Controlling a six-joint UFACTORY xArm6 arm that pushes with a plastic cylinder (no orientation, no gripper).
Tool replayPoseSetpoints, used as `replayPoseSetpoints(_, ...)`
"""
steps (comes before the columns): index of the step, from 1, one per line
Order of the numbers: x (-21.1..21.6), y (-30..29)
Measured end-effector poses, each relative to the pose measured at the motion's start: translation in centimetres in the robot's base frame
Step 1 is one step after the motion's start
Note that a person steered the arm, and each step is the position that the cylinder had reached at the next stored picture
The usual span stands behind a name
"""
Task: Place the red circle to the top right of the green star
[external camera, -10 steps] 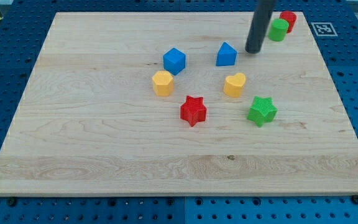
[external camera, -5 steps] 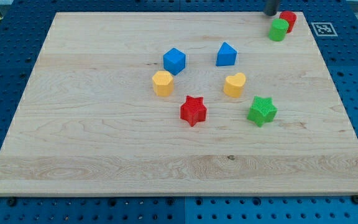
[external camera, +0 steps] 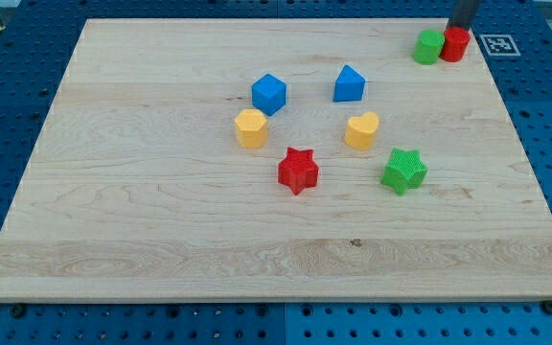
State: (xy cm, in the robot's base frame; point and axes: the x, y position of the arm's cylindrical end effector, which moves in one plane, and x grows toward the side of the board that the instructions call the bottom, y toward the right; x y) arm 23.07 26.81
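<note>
The red circle sits at the view's top right corner of the wooden board, touching a green circle on its left. The green star lies lower, right of the board's middle. My tip is at the view's top edge, right behind the red circle on its upper side; only the rod's lowest part shows.
A blue cube and a blue house-shaped block lie mid-board. A yellow hexagon, a yellow heart and a red star lie below them. The board's right edge runs close to the red circle.
My tip moved from left of the green circle up and around to behind the red circle. The red circle slid down, now level with the green circle.
</note>
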Motion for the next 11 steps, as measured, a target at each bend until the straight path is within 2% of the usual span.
replayPoseSetpoints(4,9.1,-2.5)
replayPoseSetpoints(6,15.1,-2.7)
replayPoseSetpoints(7,12.7,-3.4)
replayPoseSetpoints(11,12.7,-12.4)
